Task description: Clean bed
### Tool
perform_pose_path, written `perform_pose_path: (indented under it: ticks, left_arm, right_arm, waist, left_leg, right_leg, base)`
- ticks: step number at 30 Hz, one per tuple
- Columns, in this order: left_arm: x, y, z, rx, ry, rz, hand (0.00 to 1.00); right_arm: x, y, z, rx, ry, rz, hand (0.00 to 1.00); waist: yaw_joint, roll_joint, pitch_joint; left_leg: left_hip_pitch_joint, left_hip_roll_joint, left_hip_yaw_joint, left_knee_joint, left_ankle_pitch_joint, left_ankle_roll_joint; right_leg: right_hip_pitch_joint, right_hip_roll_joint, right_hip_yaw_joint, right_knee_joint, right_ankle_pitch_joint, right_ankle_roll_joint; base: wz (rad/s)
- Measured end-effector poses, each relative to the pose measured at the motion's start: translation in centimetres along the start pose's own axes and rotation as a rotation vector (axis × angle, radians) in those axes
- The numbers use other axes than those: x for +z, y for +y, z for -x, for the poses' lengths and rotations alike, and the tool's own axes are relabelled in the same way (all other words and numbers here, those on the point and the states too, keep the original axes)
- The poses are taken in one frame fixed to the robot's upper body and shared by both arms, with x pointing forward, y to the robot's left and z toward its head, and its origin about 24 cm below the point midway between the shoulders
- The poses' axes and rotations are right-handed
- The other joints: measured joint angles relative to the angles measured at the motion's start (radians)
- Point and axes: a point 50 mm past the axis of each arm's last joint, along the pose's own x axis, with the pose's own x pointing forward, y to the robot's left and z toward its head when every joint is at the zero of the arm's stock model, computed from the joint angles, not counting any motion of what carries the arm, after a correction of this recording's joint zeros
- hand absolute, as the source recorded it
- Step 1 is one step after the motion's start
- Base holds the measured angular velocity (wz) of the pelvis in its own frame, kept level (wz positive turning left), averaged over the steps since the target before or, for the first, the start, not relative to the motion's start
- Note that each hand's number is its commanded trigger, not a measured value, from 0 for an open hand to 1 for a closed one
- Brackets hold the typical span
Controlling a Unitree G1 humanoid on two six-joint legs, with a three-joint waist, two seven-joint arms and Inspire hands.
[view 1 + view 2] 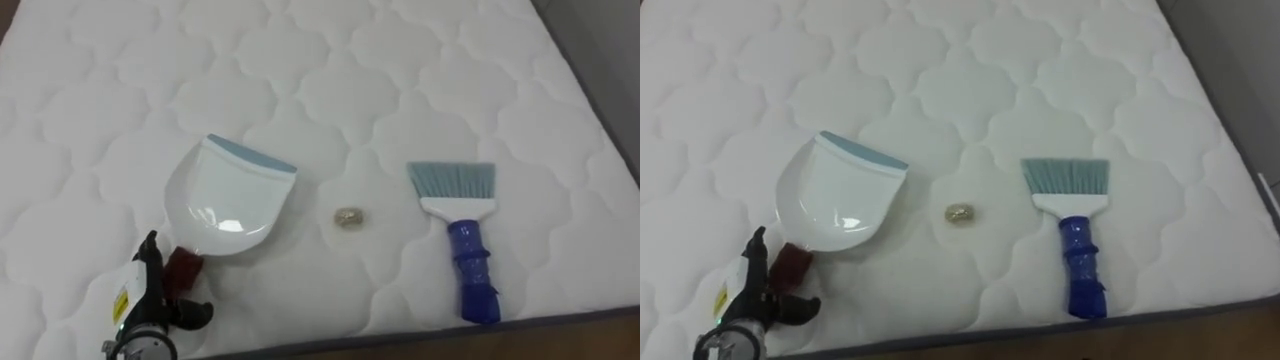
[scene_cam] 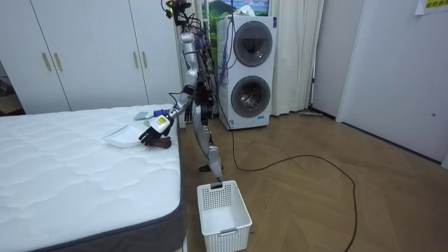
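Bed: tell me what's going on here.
The robot stands at the edge of the mattress. Its left robot hand, open, is by the red handle of the white dustpan. A small crumpled scrap lies between the dustpan and the blue-handled brush, which lies untouched. Nothing is swept up yet.

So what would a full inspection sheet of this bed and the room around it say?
Surface: white quilted mattress, lying flat.
Job's things: white dustpan; blue-handled brush lying apart, to its right.
Clutter: one small crumpled scrap between dustpan and brush.
Hands: left hand open at the dustpan's red handle.
Cables: nothing seen besides the robot's own.
Surroundings: white basket on the wood floor by the bed; wardrobe; stacked washing machines.
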Motion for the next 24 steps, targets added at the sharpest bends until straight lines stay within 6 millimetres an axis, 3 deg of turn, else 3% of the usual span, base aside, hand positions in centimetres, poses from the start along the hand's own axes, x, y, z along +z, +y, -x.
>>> perform_pose_path:
  ticks: [7, 21, 24]
  left_arm:
    - [-0.2, -0.1, 0.0, -0.004, 0.01, 0.014, 0.0]
    - [-0.6, -0.3, -0.1, -0.02, 0.034, 0.003, 0.0]
    - [-0.6, -0.3, -0.2, -0.025, 0.042, -0.001, 0.0]
  right_arm:
    - [0.1, 0.0, 0.0, 0.0, -0.01, 0.001, 0.0]
    - [1.1, 0.1, -0.2, -0.01, -0.048, 0.032, 0.0]
    - [1.0, 0.1, -0.2, -0.017, -0.046, 0.019, 0.0]
  waist:
    - [0.0, -0.005, 0.0059]
    - [-0.001, -0.009, 0.0078]
    - [-0.005, -0.01, 0.0082]
  left_leg:
    - [-0.009, 0.0, -0.001, 0.0, 0.0, 0.0]
    - [-0.077, 0.0, -0.001, 0.003, 0.0, 0.0]
    - [-0.092, -0.002, 0.003, 0.044, 0.0, 0.0]
  right_leg:
    - [-0.01, 0.0, 0.0, 0.0, 0.0, 0.0]
    - [-0.077, 0.0, 0.0, 0.006, 0.0, 0.0]
    - [-0.072, -0.006, 0.012, 0.018, 0.0, -0.001]
  base:
    - [0.0]
    - [0.0]
    - [0.09]
